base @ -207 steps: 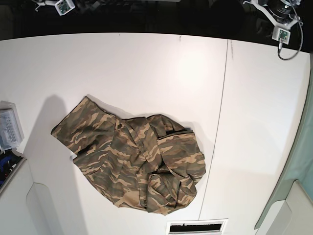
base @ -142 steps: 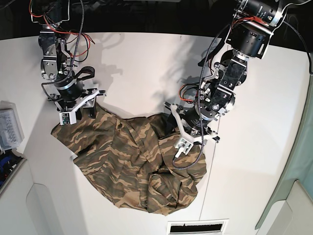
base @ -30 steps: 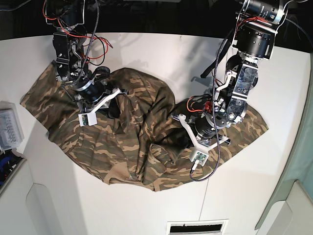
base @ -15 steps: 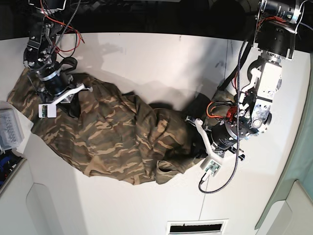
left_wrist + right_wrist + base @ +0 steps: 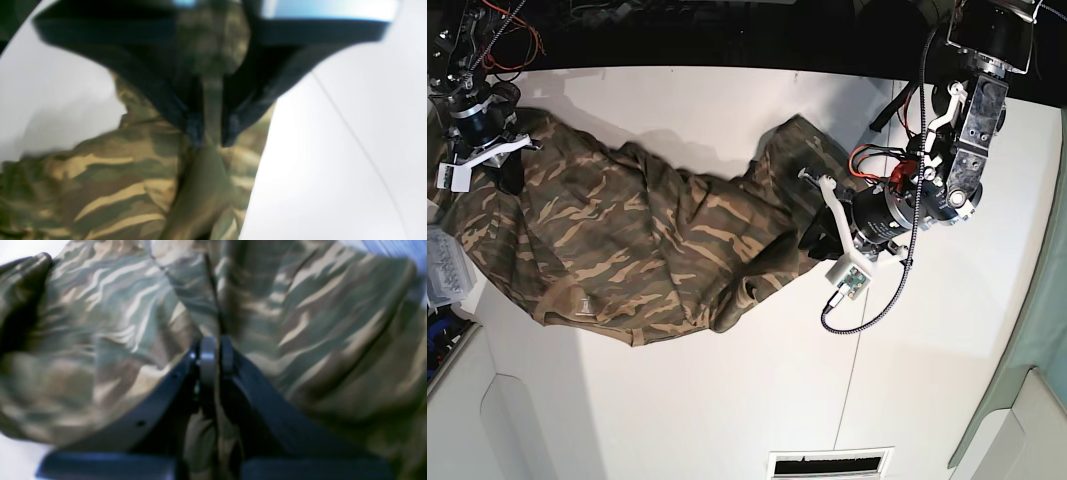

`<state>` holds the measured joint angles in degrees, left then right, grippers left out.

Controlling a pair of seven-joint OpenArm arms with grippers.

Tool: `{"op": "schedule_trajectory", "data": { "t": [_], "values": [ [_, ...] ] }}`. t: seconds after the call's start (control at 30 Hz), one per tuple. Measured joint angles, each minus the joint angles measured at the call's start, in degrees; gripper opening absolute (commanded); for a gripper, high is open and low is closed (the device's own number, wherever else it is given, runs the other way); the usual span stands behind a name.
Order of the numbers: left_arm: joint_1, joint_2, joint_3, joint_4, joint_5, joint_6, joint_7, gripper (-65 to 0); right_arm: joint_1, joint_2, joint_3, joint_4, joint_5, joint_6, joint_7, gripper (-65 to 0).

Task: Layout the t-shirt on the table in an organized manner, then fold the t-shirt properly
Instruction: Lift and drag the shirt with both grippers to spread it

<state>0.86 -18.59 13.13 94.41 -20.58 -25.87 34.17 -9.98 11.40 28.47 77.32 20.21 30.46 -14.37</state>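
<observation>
Since half a second earlier my arms pulled apart, stretching the t-shirt (image 5: 637,250) along the tabletop's (image 5: 727,400) far-left half | right hand (image 5: 213,350) clamped on cloth | left hand (image 5: 211,133) slightly parted around a fold | soft, limp; grip hems.
</observation>
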Motion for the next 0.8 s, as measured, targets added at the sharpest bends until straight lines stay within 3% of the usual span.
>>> {"op": "schedule_trajectory", "data": {
  "t": [0.07, 0.1, 0.3, 0.43, 0.57, 0.73, 0.8],
  "values": [
    [0.8, 0.7, 0.0, 0.0, -0.1, -0.6, -0.6, -42.7, 0.1, -0.5, 0.0, 0.0, 3.1, 0.0, -1.4, -36.9],
    [1.0, 1.0, 0.0, 0.0, 0.0, -0.8, -0.9, -42.2, 0.2, -0.9, 0.0, 0.0, 5.1, 0.0, -1.8, -32.6],
    [1.0, 1.2, 0.0, 0.0, 0.0, 0.3, -2.3, -42.2, 0.3, -2.1, 0.0, 1.8, 10.8, 1.5, -10.0, -32.0],
    [0.9, 1.3, 0.0, 0.0, -0.1, 0.6, -3.6, -42.2, 0.3, -5.8, 0.0, 7.0, 13.8, 2.1, -14.9, -32.0],
    [0.9, 1.3, 0.0, 0.0, 0.1, 0.6, -4.2, -42.2, 0.5, -8.9, -0.9, 10.6, 13.4, 2.2, -14.4, -32.0],
    [0.9, 1.3, 0.0, 0.0, 1.0, 1.2, -4.2, -42.2, 0.7, -9.5, -3.8, 10.7, 5.8, 1.3, -8.6, -32.0],
    [0.9, 1.3, 0.0, 0.0, 1.2, 3.3, -4.3, -42.2, 0.7, -9.5, -4.5, 10.7, 4.3, 0.8, -7.7, -32.0]
  ]
}}
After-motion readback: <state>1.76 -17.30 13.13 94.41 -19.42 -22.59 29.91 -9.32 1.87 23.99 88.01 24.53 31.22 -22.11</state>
